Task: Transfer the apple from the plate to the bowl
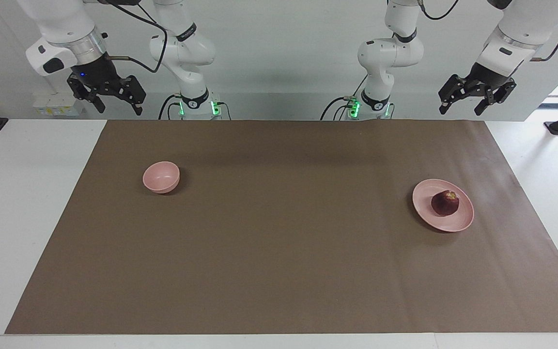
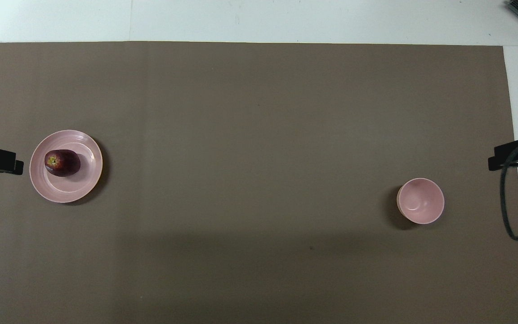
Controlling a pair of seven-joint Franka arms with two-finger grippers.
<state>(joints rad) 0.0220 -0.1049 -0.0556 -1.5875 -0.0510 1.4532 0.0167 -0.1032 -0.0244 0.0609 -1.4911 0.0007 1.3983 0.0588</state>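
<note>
progress: nothing done yet imo | apple sits on plate, below my left gripper, jaws wide, empty | bowl empty, below right gripper, also wide, waiting | left: grab, carry, drop

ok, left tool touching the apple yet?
Apart. The facing view shows the left tool open and raised near its base, high above the table, while the apple sits alone on the plate.
</note>
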